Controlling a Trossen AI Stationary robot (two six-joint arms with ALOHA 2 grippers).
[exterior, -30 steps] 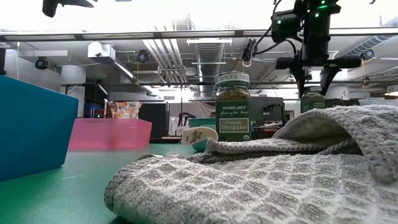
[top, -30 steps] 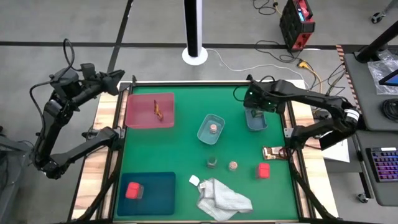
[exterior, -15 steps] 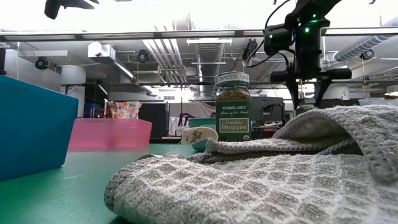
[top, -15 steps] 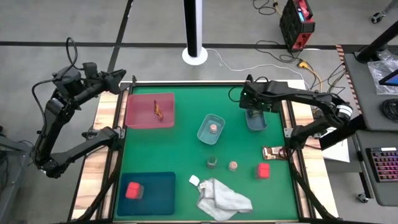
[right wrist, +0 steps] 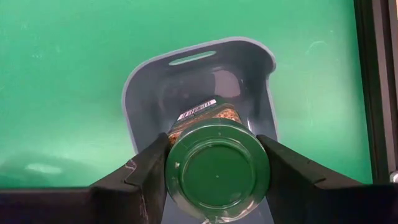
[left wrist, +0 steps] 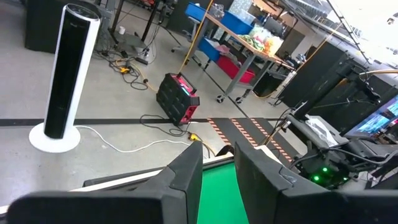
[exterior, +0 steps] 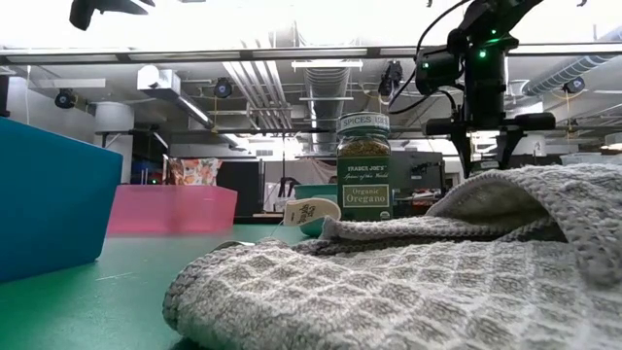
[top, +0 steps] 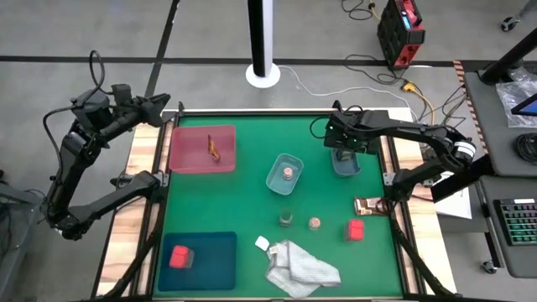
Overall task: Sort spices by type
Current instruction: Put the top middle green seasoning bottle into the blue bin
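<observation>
My right gripper [top: 342, 149] hovers over the far-right bluish tub [top: 352, 170], shut on a dark green jar [right wrist: 217, 174]. My left gripper [left wrist: 219, 180] is open, parked off the table's far left corner. A second dark green jar [top: 286, 219], a tan-topped jar [top: 315, 223], a pink block [top: 357, 229] and a brown foil sachet [top: 367, 205] sit on the green mat. Another tan-topped jar [top: 288, 173] stands in the centre tub. One sachet [top: 214, 148] lies in the pink tray, and a pink block [top: 179, 257] sits in the teal tray. My right gripper pinches the dark green jar by its green lid [right wrist: 180, 177], one finger [right wrist: 146, 177] on each side. The fingers come from above, pointing down. The jar hangs below them inside the bluish tub's rim [right wrist: 143, 81]. Whether its bottom rests on the tub floor I cannot tell.
A white-grey cloth [top: 298, 264] lies crumpled at the near edge, filling the low view's foreground [exterior: 408, 282]. The pink tray [top: 189, 159] is far left and the teal tray [top: 214, 252] near left. Bare mat lies between the trays and the centre tub [top: 275, 180].
My right gripper, carrying the dark green jar, has come down toward the bluish tub, so the jar now sinks behind the cloth in the low view. The left arm has kept still.
</observation>
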